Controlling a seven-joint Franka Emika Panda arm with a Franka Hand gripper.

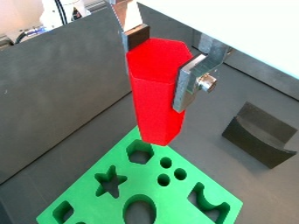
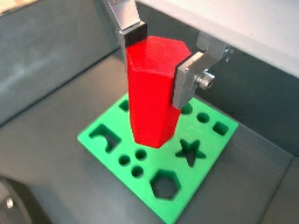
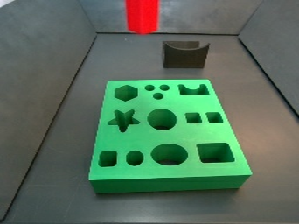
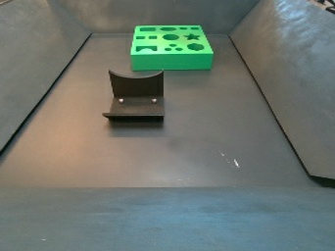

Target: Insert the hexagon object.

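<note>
Gripper (image 2: 162, 63) jaws clamping one hexagon object (image 2: 152, 92), above one green block (image 2: 158, 149), one fixture (image 4: 133, 96).

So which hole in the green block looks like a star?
The star hole sits on one long edge of the green block, with five points; its neighbours are round, square or six-sided. The gripper holds the red peg above the block.

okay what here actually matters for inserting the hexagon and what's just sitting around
Matters:
- red hexagon object, held in the end effector above the block
- green block, with its hexagon hole

Sitting around:
- dark grey notched block on the floor, apart from the green block
</note>
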